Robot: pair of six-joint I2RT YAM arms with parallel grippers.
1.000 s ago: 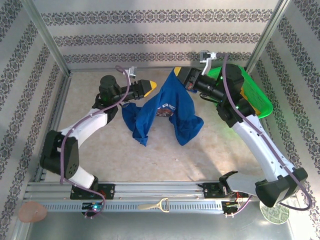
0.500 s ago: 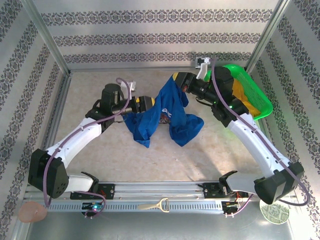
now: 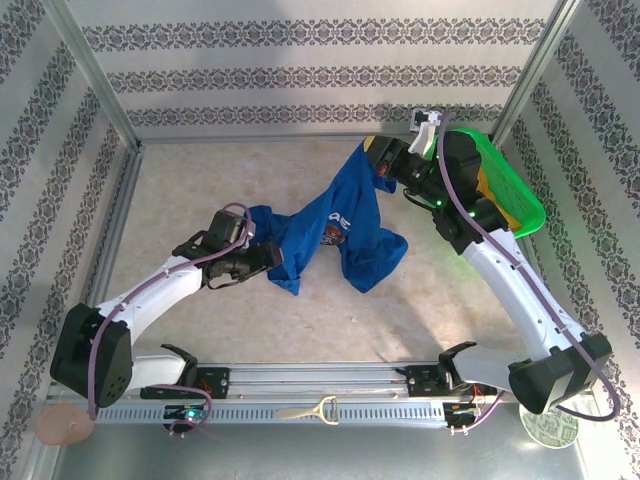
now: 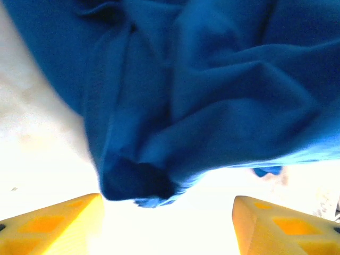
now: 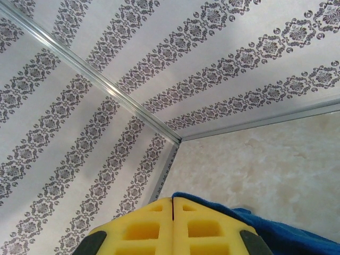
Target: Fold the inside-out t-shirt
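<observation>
The royal-blue t-shirt (image 3: 335,225) hangs bunched over the middle of the table, white lettering showing on its front. My right gripper (image 3: 372,152) holds its top edge high at the back, the yellow fingers (image 5: 172,223) pressed together with blue cloth (image 5: 265,226) coming out beside them. My left gripper (image 3: 272,262) sits low at the shirt's lower left corner. In the left wrist view its yellow fingers (image 4: 53,223) stand wide apart with the dangling blue cloth (image 4: 175,95) just above and between them, not pinched.
A green basket (image 3: 505,190) holding a mustard-yellow garment (image 3: 500,205) stands at the back right, beside the right arm. Patterned walls enclose the table (image 3: 200,180) on three sides. A bottle opener (image 3: 310,411) lies on the front rail.
My left gripper dropped from beside the shirt's upper left down to its lower left corner. My right gripper swung slightly right and back, keeping the shirt lifted.
</observation>
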